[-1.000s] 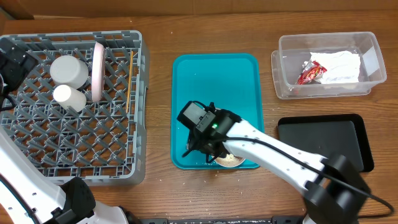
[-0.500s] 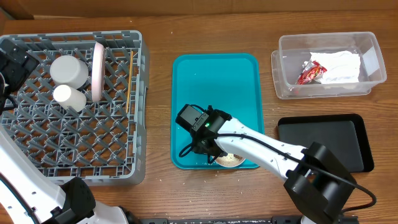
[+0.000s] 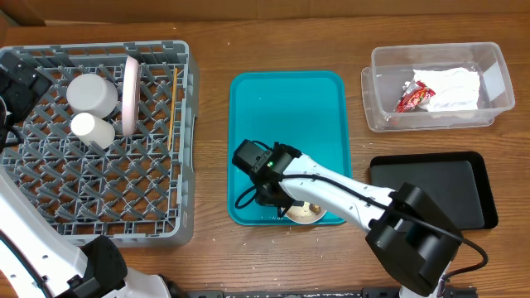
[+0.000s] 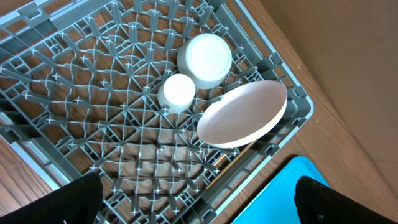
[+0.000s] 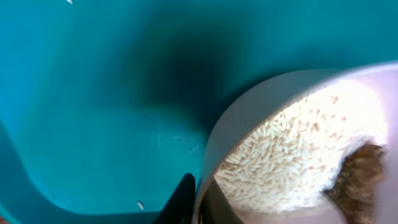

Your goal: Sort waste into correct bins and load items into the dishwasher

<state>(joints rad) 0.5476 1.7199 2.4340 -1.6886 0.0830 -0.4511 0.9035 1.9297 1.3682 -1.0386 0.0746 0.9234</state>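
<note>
A small white bowl (image 3: 307, 213) holding white rice (image 5: 292, 149) and a brown food lump (image 5: 360, 171) sits at the front right of the teal tray (image 3: 290, 108). My right gripper (image 3: 277, 201) is shut on the bowl's (image 5: 249, 124) near rim, one black finger (image 5: 181, 200) outside the wall. The grey dish rack (image 3: 99, 190) holds an upturned bowl (image 3: 91, 93), a cup (image 3: 91, 128), a plate on edge (image 3: 130, 95) and chopsticks (image 3: 172, 108). My left gripper (image 4: 199, 208) hangs open above the rack (image 4: 112, 143), holding nothing.
A clear tub (image 3: 497, 83) at the back right holds a red-and-white wrapper (image 3: 414, 97) and a crumpled napkin (image 3: 454, 87). A black tray (image 3: 431, 186) lies at the front right. A loose rice grain (image 5: 141, 205) lies on the teal tray.
My right gripper's fingers have closed onto the bowl's rim, and the wrist has shifted slightly left. The left arm has not moved.
</note>
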